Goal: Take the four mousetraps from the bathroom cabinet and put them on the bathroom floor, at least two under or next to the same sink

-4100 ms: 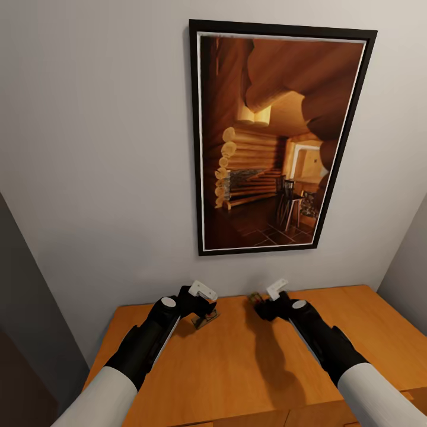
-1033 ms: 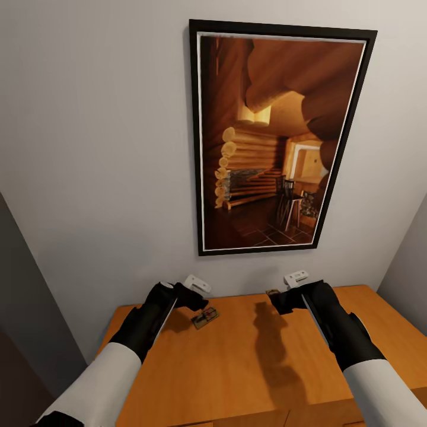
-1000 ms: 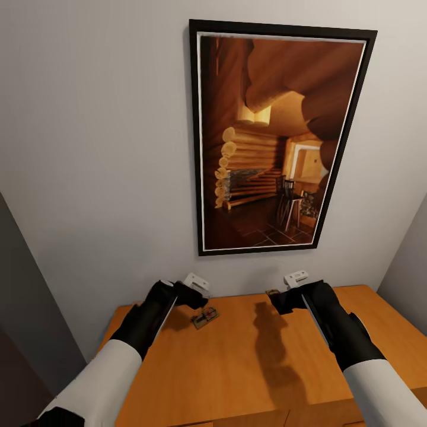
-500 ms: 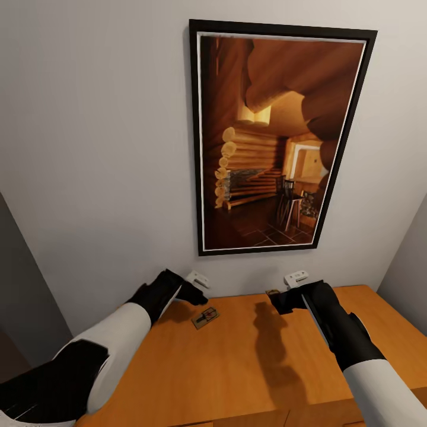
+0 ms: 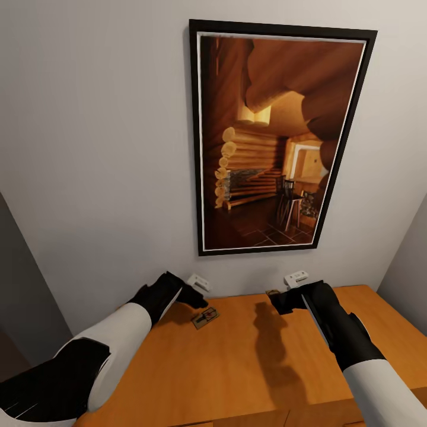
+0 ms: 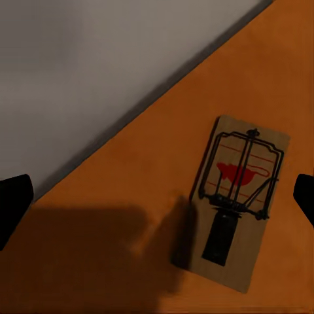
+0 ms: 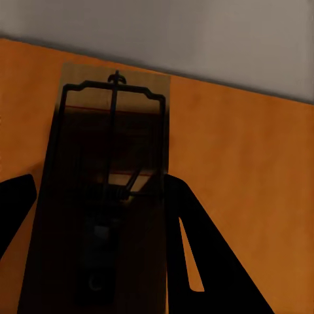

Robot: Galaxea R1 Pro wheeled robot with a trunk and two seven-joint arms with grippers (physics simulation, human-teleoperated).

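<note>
Cabinet, orange-brown, smooth flat top, stands against a pale grey wall under a black-framed picture of a log-cabin interior. One mousetrap lies flat on the top toward the back edge, near the wall; in the left wrist view the same mousetrap shows as a tan board with black wire mechanism and red mark, resting free on the wood, nothing touching it. Left gripper hovers above and just wall-side of this trap, arm reaching in from the near left; its black fingertips sit at opposite edges of the wrist picture, spread wide apart, the trap between them but lower and untouched. Right gripper hangs over the back middle of the cabinet top, casting a dark shadow on the wood. A second mousetrap sits between its fingers, long side against the inner face of one finger, the other finger at the far side; board is in shadow, wire frame visible, and the claw appears clamped on it, lifted off the top. In the head view only a small tip of this trap shows at the fingertips.
</note>
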